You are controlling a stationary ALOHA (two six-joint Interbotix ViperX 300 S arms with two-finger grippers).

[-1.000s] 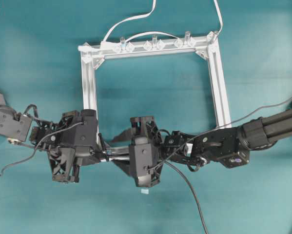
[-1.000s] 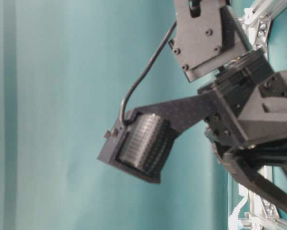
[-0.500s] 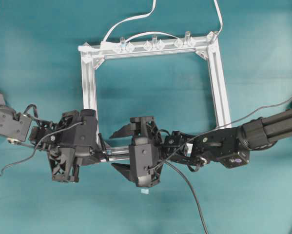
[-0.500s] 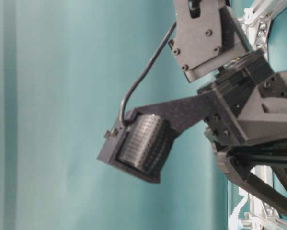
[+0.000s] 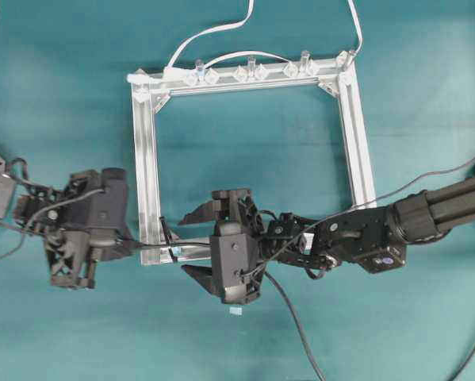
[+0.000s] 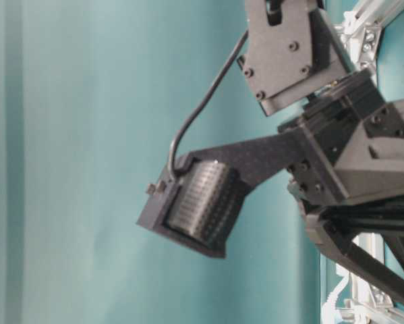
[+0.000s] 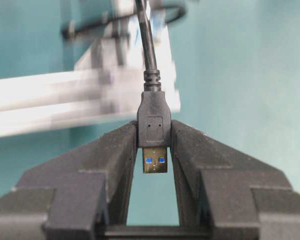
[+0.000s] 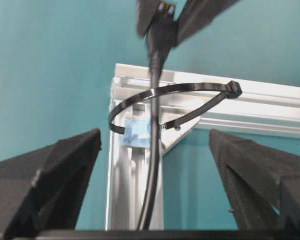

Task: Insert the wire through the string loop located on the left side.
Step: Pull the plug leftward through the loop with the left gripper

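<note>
In the left wrist view my left gripper is shut on the black plug of the wire, whose metallic tip points back between the fingers. Overhead, the left gripper sits left of the aluminium frame's lower-left corner. The wire runs right from it through the string loop. In the right wrist view the wire passes through the dark string loop, above its light blue tag. My right gripper is open and straddles the wire without touching it. Overhead, the right gripper straddles the frame's lower bar near the corner.
The aluminium frame lies flat on the teal table. Clear clips and white cables sit on its far bar. The wire's slack trails toward the near edge. Black arm hardware fills the right of the table-level view.
The right gripper's jaws spread wider and let the wire go. The left gripper then moved left, away from the frame, drawing the plug and wire through the loop.
</note>
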